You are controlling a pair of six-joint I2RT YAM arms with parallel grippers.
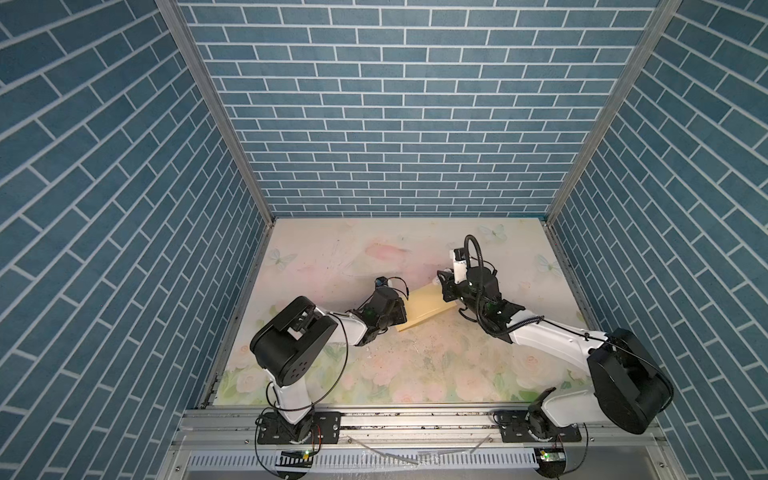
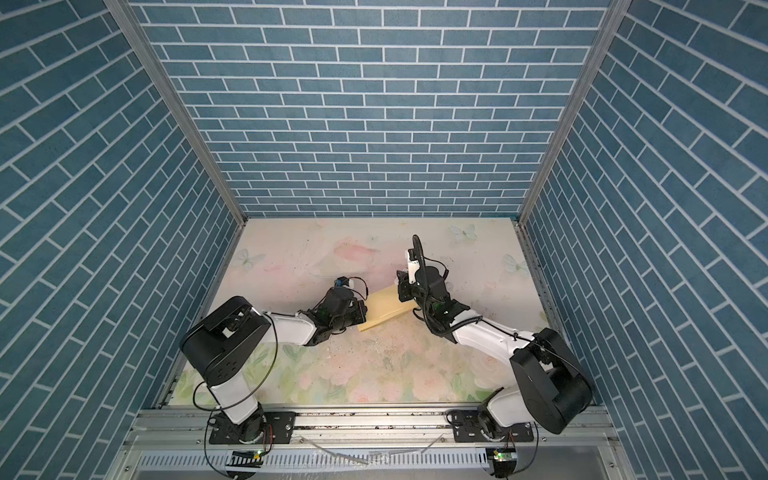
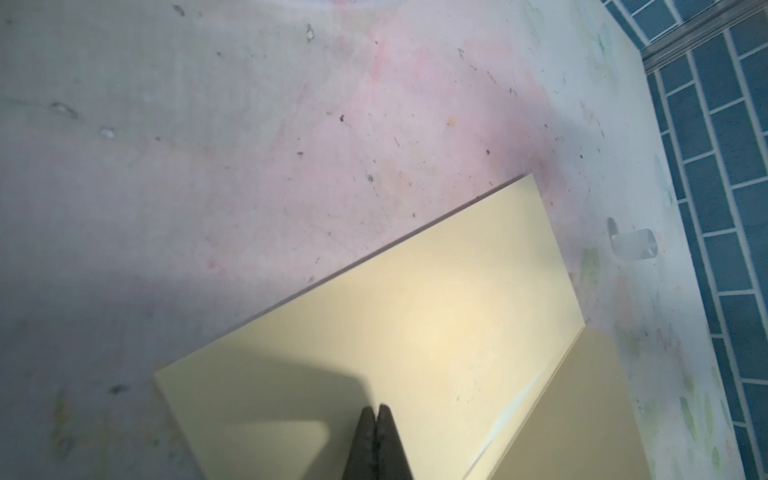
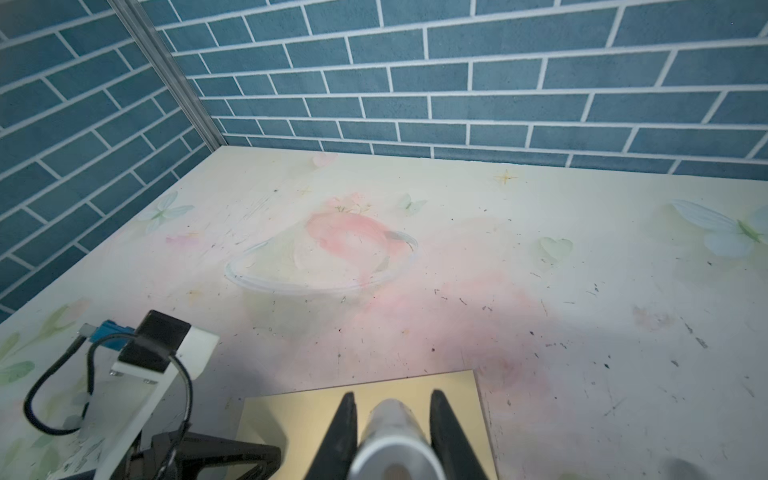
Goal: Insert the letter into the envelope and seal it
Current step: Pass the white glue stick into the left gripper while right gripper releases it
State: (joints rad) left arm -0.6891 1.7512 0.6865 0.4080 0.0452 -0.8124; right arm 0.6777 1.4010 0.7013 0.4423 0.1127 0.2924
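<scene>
The yellow envelope (image 1: 428, 307) (image 2: 386, 309) lies slanted on the floral table between my two grippers. A crease sets off a darker tan strip (image 3: 582, 415) along one long side of the envelope (image 3: 415, 324). My left gripper (image 3: 377, 409) is shut with nothing between its fingers. Its tips sit over the envelope's face near one end. My right gripper (image 4: 392, 395) hangs over the opposite end of the envelope (image 4: 299, 415), shut on a white tube (image 4: 392, 432) that points down at the paper. The letter does not show in any view.
A small clear cap (image 3: 633, 245) lies on the table beyond the envelope's far corner, near the blue brick wall (image 3: 715, 208). The left arm's wrist camera (image 4: 162, 345) stands close beside my right gripper. Brick walls enclose the table on three sides.
</scene>
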